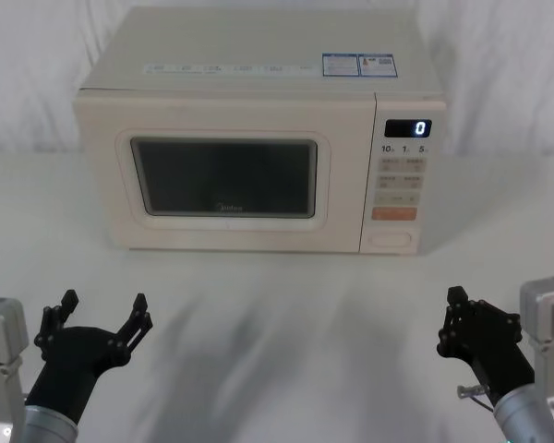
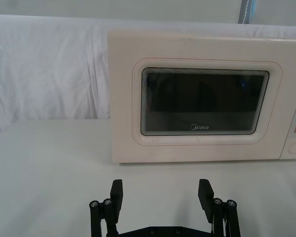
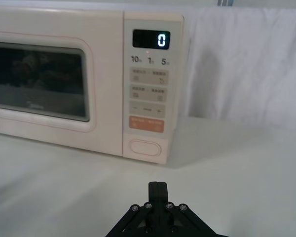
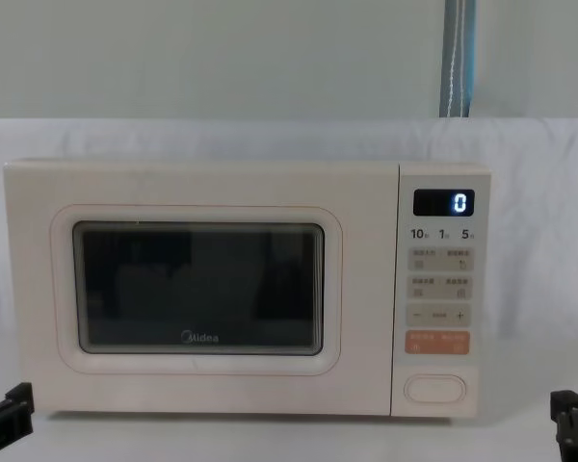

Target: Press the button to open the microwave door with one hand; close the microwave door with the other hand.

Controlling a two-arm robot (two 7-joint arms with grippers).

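Note:
The cream microwave (image 1: 258, 83) stands at the back middle of the table, its display reading "0". Its door (image 1: 223, 175) with the dark window lies flush and closed, as the chest view's door (image 4: 197, 380) also shows. The wide cream button (image 1: 391, 240) sits at the bottom of the control panel, below the orange key; it appears again as the button (image 3: 145, 147) and the button (image 4: 435, 388). My left gripper (image 1: 104, 303) hovers open near the table's front left, well short of the door, fingers apart (image 2: 161, 190). My right gripper (image 1: 456, 297) is shut on nothing at the front right, its tip (image 3: 158, 186) facing the button from a distance.
A white cloth covers the table (image 1: 286, 314) and hangs as a backdrop (image 2: 49, 69). Bare tabletop stretches between both grippers and the microwave's front. The orange key (image 3: 146, 123) and small grey keys sit above the button.

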